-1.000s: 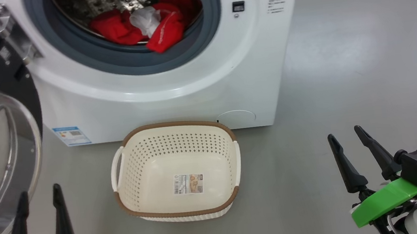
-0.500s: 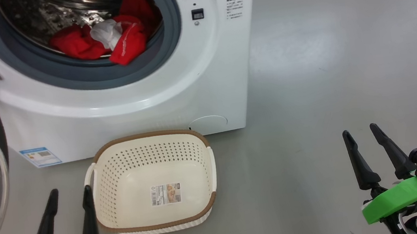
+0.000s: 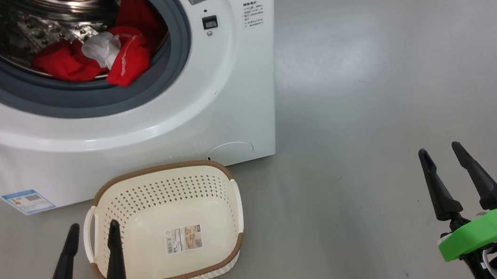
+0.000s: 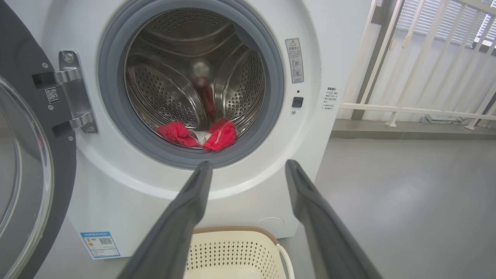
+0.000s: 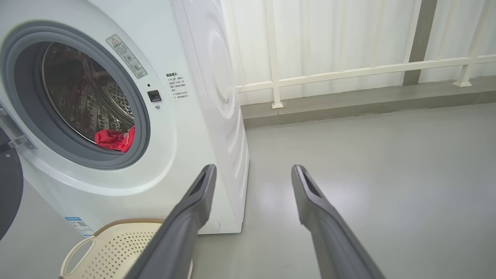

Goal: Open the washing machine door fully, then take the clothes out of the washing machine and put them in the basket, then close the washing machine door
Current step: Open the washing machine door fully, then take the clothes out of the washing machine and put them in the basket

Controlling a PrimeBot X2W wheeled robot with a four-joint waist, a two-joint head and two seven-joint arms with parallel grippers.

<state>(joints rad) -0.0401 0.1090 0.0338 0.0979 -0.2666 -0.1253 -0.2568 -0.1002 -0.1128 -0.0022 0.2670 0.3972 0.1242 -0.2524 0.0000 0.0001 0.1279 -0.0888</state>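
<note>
The clothes (image 3: pixel 96 58), a red heap with a small white piece in it, lie at the front lip of the drum (image 4: pixel 174 85) inside the washing machine (image 3: pixel 143 133). One red fold drapes onto the grey gasket (image 3: pixel 83 103). Nothing has been taken out yet: the basket (image 3: pixel 157 169), on the floor (image 3: pixel 366 96) just in front of the washing machine's base, holds only its paper label (image 3: pixel 184 239). The washing machine door (image 4: pixel 27 174) stands swung wide on its hinge (image 4: pixel 73 93), so the opening step looks done. Emptying the drum and shutting the door are left.

Both grippers sit low, out from the washing machine's front and well apart from the clothes. The left gripper (image 3: pixel 93 225) has its fingers (image 3: pixel 113 255) spread and empty by the basket's near rim, and it points towards the drum mouth. The right gripper (image 3: pixel 439 148) is likewise parted with nothing held, off beyond the washing machine's far corner over bare floor.
</note>
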